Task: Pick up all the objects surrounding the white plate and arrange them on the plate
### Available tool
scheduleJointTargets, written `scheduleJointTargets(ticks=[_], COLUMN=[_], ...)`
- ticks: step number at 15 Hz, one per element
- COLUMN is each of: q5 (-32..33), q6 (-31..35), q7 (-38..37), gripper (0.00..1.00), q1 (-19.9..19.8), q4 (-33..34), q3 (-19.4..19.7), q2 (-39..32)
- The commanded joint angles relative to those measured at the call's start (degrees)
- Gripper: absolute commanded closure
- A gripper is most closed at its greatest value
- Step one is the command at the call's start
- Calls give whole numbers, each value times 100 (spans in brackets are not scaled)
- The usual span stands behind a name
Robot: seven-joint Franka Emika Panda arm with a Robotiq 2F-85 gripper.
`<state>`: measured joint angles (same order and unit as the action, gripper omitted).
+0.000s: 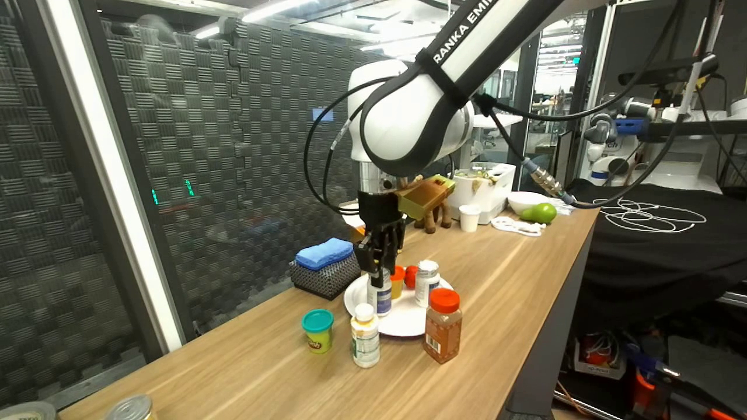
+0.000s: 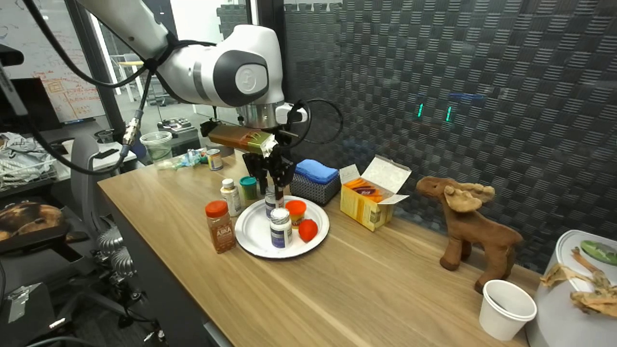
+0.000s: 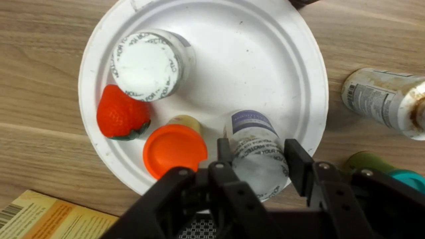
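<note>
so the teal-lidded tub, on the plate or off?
Off: the teal-lidded tub stands upright on the wooden tabletop, which shows between it and the white plate in an exterior view.

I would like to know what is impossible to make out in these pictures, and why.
Wrist view: cap end of the white-capped bottle, cut off by the right edge.
All views: its fine print, too small.
Wrist view: part of the teal-lidded Play-Doh tub, behind the gripper.
In an exterior view: base of the farther pill bottle, partly behind the nearer pill bottle.
</note>
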<state>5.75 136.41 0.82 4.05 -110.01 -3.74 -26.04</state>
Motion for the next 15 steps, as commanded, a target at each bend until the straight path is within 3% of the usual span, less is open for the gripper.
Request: scheduleJointTargets(ticks=[1,9,10,11,15], q5=[300,242,233,215,146], q6=[-16,-1,-46,-61,-98], q7=[-193,-64,-36,-10,-116], gripper=[81,81,48,30,1], q1=[162,122,117,108,114], q4=[351,520,506,453,49], q3=[222,179,168,153,121], q2=[-249,-345,-331,-282,224])
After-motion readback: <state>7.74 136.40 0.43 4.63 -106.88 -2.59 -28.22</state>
